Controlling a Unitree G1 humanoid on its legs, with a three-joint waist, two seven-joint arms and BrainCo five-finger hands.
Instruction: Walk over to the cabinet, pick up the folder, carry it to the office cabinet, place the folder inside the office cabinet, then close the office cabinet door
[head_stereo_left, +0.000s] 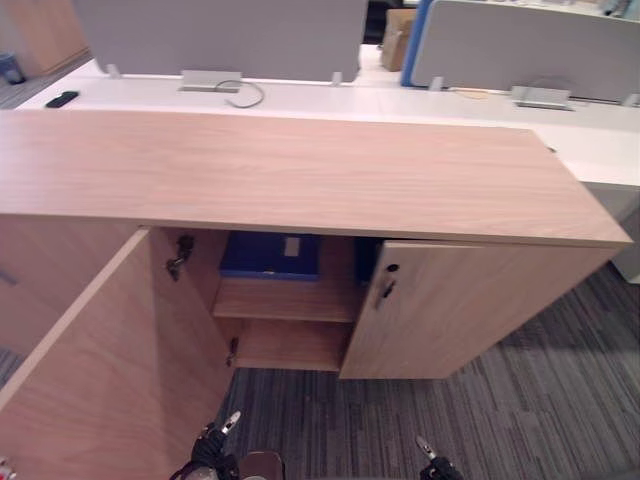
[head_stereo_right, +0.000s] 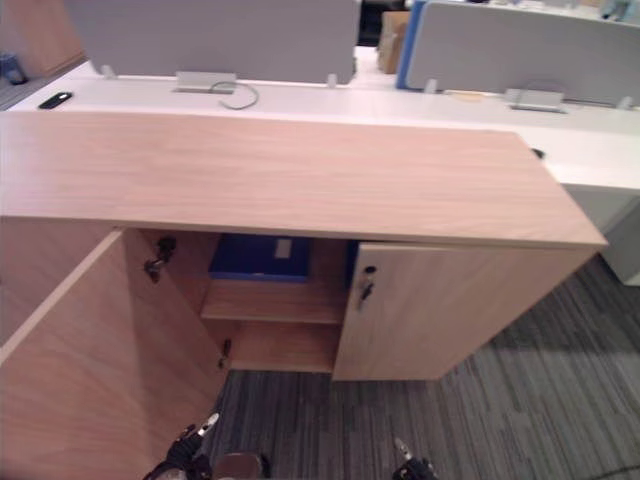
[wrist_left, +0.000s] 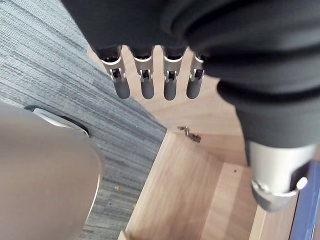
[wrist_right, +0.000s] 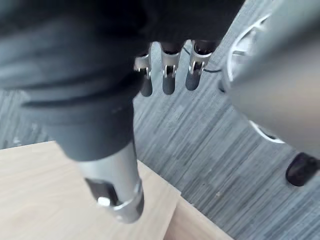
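A low wooden office cabinet (head_stereo_left: 300, 170) stands in front of me. Its left door (head_stereo_left: 90, 370) is swung wide open toward me, and the right door (head_stereo_left: 450, 310), with a small key handle (head_stereo_left: 385, 287), is nearly closed. A blue folder (head_stereo_left: 270, 255) lies flat on the upper shelf (head_stereo_left: 285, 300) inside, partly hidden under the cabinet top. My left hand (head_stereo_left: 218, 438) hangs low beside the open door, open and holding nothing, its fingers (wrist_left: 145, 82) straight. My right hand (head_stereo_left: 432, 460) hangs low over the carpet, also open and holding nothing, with its fingers (wrist_right: 170, 75) relaxed.
Behind the cabinet runs a white desk (head_stereo_left: 330, 98) with grey partitions (head_stereo_left: 220, 35), a black device (head_stereo_left: 62, 98) and a looped cable (head_stereo_left: 245, 95). A cardboard box (head_stereo_left: 398, 35) sits further back. Grey striped carpet (head_stereo_left: 520, 400) spreads to the right.
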